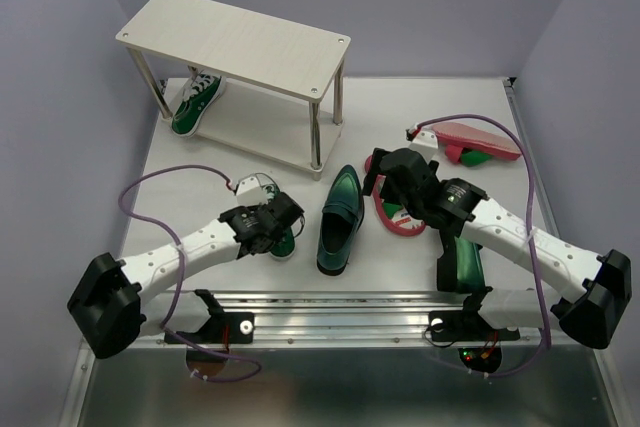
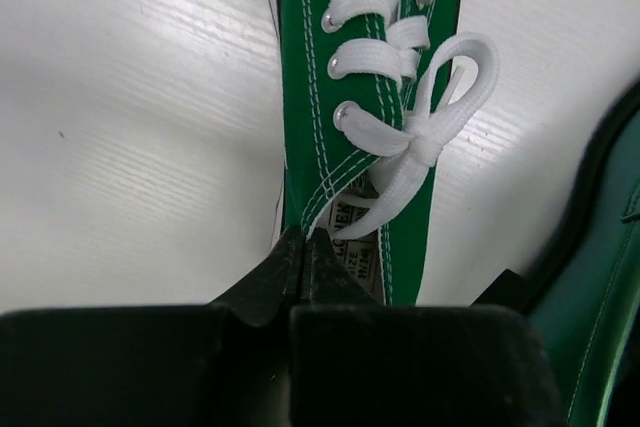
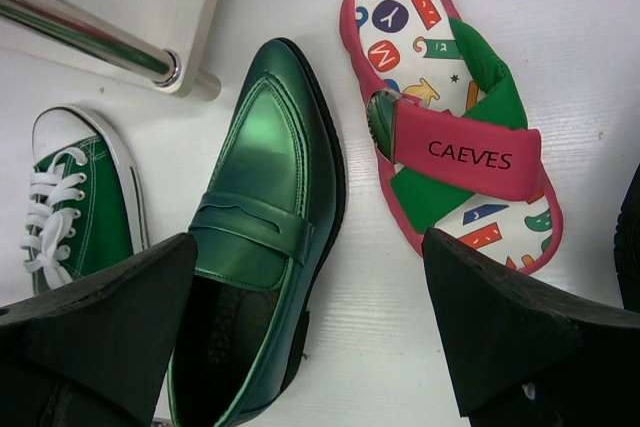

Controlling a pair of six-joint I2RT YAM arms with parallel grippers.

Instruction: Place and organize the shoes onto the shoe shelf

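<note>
Left gripper [image 2: 303, 247] clenched, fingertips pinching canvas collar edge of green sneaker [image 2: 345, 97]; laces and toe stretch ahead of fingers. Right gripper [image 3: 310, 239] spread wide, grasping nothing: green loafer [image 3: 265, 177] between fingers, heel beneath one finger; red flip-flop [image 3: 450, 117] just ahead of other finger. Second sneaker [image 1: 192, 102] on shelf [image 1: 235, 42], lower board.
</note>
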